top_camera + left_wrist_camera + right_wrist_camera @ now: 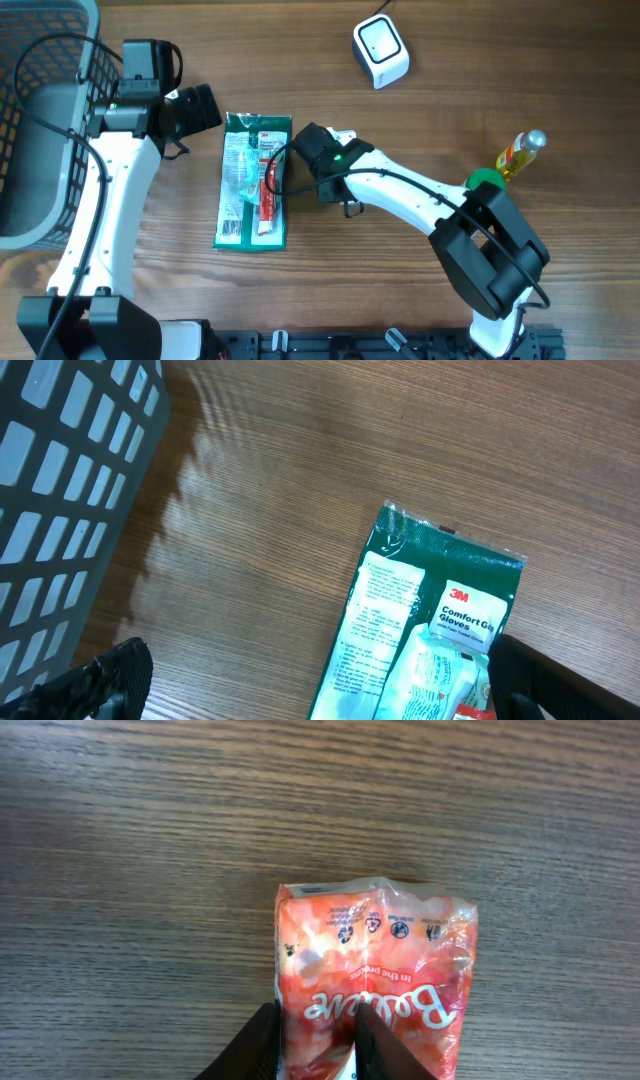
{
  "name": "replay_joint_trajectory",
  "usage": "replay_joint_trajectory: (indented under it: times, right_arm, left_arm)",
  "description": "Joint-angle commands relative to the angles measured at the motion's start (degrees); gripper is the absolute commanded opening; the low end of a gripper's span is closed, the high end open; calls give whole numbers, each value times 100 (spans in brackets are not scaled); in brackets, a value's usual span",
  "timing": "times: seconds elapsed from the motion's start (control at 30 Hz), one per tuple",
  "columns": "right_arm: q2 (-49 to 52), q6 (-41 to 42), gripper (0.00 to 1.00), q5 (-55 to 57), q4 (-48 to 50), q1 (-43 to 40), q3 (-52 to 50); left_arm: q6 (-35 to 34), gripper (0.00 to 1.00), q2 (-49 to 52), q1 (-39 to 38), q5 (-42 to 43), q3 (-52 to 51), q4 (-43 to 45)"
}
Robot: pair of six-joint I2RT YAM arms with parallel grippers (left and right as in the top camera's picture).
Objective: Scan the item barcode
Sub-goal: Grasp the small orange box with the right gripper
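Observation:
A red-orange snack packet (375,980) is the item, between the fingers of my right gripper (318,1025), which is not yet shut on it. From overhead, the packet (268,188) is mostly hidden under the right gripper, to the right of a green 3M gloves pack (252,180). The white barcode scanner (380,50) stands at the back of the table, well away from the packet. My left gripper (205,105) hovers wide open at the pack's top left corner, holding nothing; in the left wrist view the left gripper (320,695) spans the gloves pack (420,610).
A grey mesh basket (40,120) fills the far left, and its wall (60,490) also shows in the left wrist view. A yellow bottle with a silver cap (520,152) and a green object (487,180) stand at the right, beside the right arm's elbow.

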Motion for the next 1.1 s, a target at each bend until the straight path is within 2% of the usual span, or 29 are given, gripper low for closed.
replay_joint_trajectory:
  times: [0.0, 0.4, 0.5, 0.93, 1.07]
  right_arm:
    - [-59, 72, 25, 179, 61, 153, -94]
    - [240, 68, 24, 400, 13, 203, -94]
    - [240, 83, 15, 249, 44, 203, -94]
    - [240, 63, 4, 229, 2, 203, -94]
    - [240, 63, 4, 227, 0, 203, -94]
  left_arm:
    - [-50, 100, 13, 33, -31, 31, 13]
    - [-50, 100, 13, 33, -31, 31, 13]
    - [-50, 100, 13, 33, -31, 31, 15]
    - [-50, 100, 13, 33, -31, 31, 13]
    - [-50, 100, 13, 33, -31, 31, 15]
